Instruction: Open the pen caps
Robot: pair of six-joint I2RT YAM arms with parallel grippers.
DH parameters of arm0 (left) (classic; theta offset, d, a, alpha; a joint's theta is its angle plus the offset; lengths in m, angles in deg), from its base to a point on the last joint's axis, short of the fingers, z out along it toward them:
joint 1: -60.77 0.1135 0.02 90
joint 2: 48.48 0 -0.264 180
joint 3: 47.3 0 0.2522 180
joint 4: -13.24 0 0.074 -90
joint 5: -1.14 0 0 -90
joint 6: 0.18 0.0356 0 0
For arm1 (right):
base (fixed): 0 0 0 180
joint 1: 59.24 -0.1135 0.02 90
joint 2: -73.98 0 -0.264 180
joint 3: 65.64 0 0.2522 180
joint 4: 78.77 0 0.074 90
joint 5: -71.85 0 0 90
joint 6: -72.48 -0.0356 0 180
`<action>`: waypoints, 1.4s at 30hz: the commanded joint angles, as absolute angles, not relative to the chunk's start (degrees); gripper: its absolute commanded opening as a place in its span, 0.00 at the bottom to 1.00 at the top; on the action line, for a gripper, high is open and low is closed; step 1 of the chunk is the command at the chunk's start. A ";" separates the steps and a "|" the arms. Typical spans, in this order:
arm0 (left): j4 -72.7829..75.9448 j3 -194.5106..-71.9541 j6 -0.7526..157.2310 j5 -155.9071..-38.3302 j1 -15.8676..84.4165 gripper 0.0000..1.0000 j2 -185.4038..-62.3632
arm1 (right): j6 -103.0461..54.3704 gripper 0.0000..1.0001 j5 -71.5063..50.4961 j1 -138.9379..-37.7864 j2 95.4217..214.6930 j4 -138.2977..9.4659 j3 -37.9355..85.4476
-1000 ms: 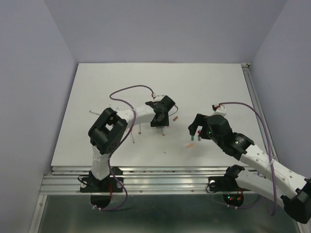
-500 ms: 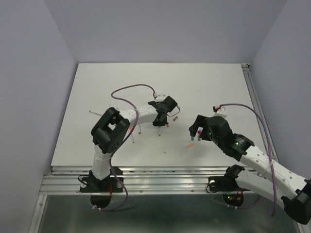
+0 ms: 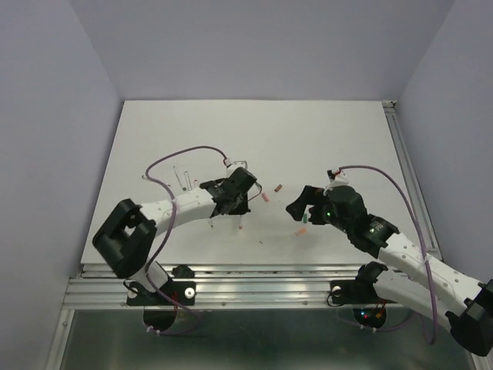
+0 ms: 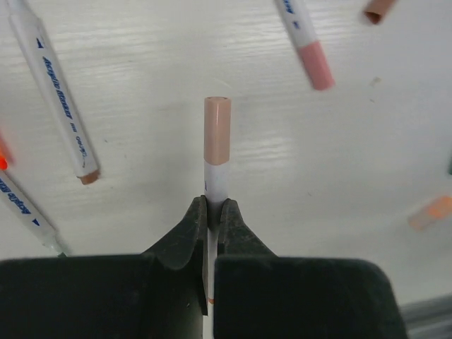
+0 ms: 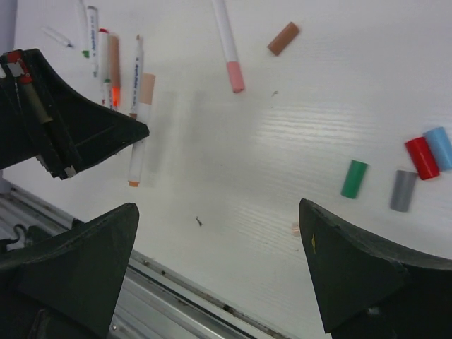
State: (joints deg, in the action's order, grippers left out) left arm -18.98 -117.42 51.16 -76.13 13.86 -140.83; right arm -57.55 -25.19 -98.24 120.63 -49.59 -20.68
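Note:
My left gripper is shut on the white barrel of a pen whose peach pen cap sticks out past the fingertips, above the table. In the top view this gripper hangs left of centre. My right gripper is open and holds nothing; it hovers over the table near the front. Loose pen caps lie under or beside it: green, grey, red, blue, and a brown one farther back to its left. A pen with a pink cap lies near the brown one.
Several more pens lie on the white table to the left of the held one. An orange cap lies to its right. The table's metal front rail runs just below my right gripper.
My left gripper has shut on the peach-capped pen and drawn it left and toward the front, the arm swinging out to the left. My right gripper has shifted slightly left, still open.

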 commanded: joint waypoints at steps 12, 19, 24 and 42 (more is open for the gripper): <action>8.52 -101.85 57.65 -99.22 11.29 0.00 -115.19 | -63.31 1.00 -11.29 -98.00 129.43 -82.04 -21.64; 10.29 -102.11 56.95 -100.46 10.76 0.00 -115.71 | -64.37 0.81 -10.77 -98.00 134.35 -85.93 -21.29; 10.90 -102.28 57.21 -100.72 10.50 0.00 -117.03 | -65.16 0.66 -9.53 -98.00 136.90 -88.30 -21.12; 13.27 -95.96 53.79 -106.43 10.15 0.00 -115.90 | -69.82 0.01 -21.73 -98.00 136.47 -81.02 -20.42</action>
